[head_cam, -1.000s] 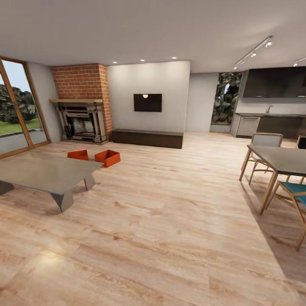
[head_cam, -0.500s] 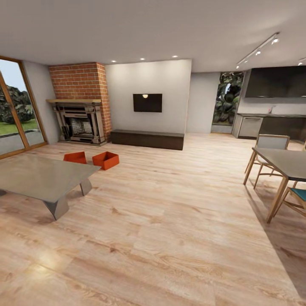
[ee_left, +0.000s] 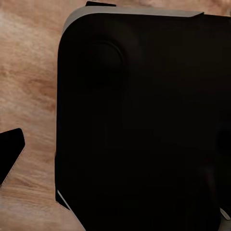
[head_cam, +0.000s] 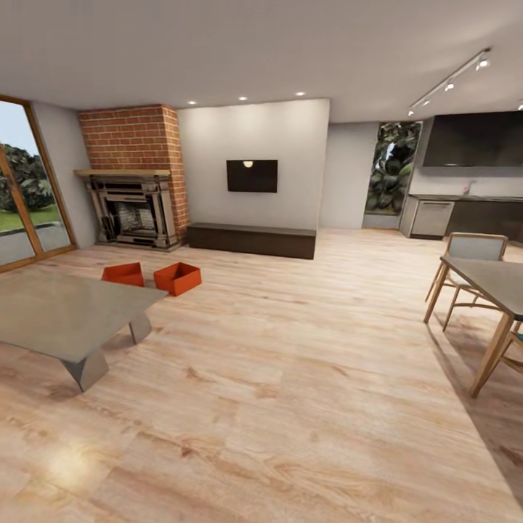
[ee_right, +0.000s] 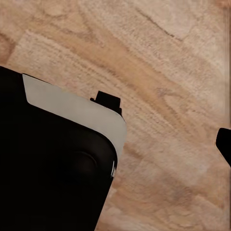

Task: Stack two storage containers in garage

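Observation:
The two storage containers stand side by side on the light wood planks of the living room point(head_cam: 290, 349), in front of the brick fireplace point(head_cam: 134, 174). The left container point(head_cam: 123, 274) is partly hidden behind the low grey table point(head_cam: 65, 312). The right container point(head_cam: 178, 278) shows whole, open-topped and orange-red. Both are far ahead of me, to the left. The garage is out of view. A dark fingertip point(ee_left: 9, 156) shows in the left wrist view and another fingertip point(ee_right: 224, 143) in the right wrist view, both over wood planks beside my black base point(ee_left: 144, 125).
The low grey table sits near left. A dining table point(head_cam: 490, 283) with wooden chairs point(head_cam: 472, 250) stands at the right. Along the far wall lies a dark bench point(head_cam: 250, 240) under a TV. Glass doors point(head_cam: 29, 189) are at the left, a kitchen at the back right.
The whole head view has shifted as the camera moved: the containers and fireplace sit a little further left, the dining table further right. The containers themselves have not moved.

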You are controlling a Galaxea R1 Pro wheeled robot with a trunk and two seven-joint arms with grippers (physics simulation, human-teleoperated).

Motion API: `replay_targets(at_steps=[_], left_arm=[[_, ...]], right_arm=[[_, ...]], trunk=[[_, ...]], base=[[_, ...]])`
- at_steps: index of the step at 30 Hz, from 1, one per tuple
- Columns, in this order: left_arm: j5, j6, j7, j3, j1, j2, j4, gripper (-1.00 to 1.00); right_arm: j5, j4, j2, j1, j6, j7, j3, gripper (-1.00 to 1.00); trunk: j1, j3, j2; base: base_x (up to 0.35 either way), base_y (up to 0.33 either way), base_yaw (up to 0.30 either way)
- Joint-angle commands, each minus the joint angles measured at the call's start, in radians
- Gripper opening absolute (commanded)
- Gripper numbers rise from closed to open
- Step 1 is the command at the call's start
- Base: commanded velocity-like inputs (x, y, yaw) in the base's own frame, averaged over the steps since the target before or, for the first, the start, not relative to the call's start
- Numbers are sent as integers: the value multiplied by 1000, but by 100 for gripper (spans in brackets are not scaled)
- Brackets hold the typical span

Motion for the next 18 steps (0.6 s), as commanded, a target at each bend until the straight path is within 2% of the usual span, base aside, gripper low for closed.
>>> replay_targets(at_steps=[1, 8, 18], left_arm=[[10, 0, 1, 0, 0, 0, 0, 100], [10, -1, 1, 0, 0, -1, 0, 100], [10, -2, 1, 0, 0, 0, 0, 100]], right_arm=[[-10, 3, 0, -1, -6, 4, 7, 100], [-12, 3, 1, -1, -3, 4, 6, 100], [-17, 3, 2, -1, -4, 4, 3, 100]], trunk=[[1, -1, 0], [1, -1, 0], [1, -1, 0]], base=[[333, 0, 0], [333, 0, -9], [333, 0, -125]])
